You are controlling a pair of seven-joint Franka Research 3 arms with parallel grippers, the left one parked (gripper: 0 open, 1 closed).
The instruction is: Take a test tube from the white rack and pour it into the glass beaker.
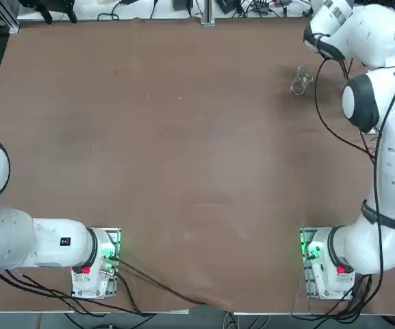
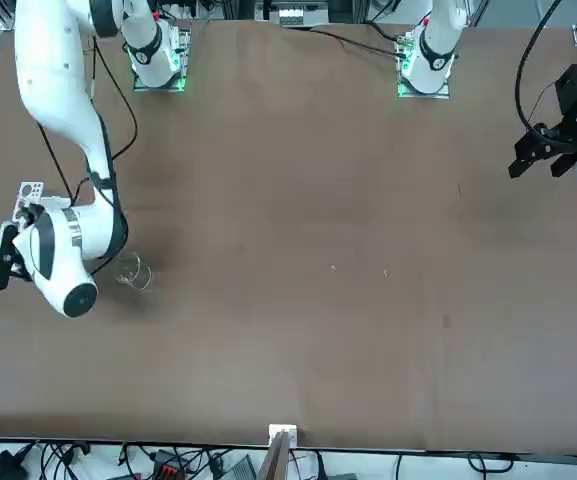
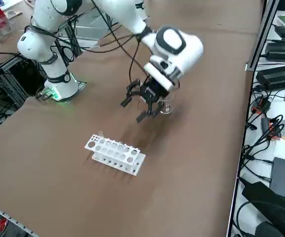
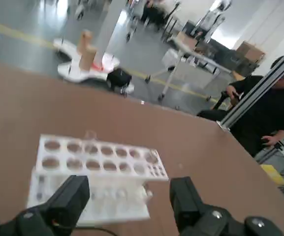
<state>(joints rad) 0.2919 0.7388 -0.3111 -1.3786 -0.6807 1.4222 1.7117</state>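
The white rack (image 3: 115, 154) lies on the brown table near its right edge, its top rows of round holes facing up. A clear test tube (image 3: 101, 134) seems to stand in a corner hole. My right gripper (image 3: 140, 103) hangs open above the table between the rack and the glass beaker (image 3: 166, 107), holding nothing. In the wrist view the rack (image 4: 95, 172) fills the space beyond my open gripper (image 4: 129, 199), whose black fingers (image 4: 73, 196) stand wide apart. The beaker (image 1: 300, 82) stands upright at the far right of the table, also visible as a clear beaker (image 2: 133, 272) beside the wrist.
The right arm (image 1: 375, 103) arches over the table's right side, with black cables trailing from it. Metal frame posts (image 3: 258, 34) and cables border the table's far edge. A seated person (image 4: 274, 113) is beyond the table.
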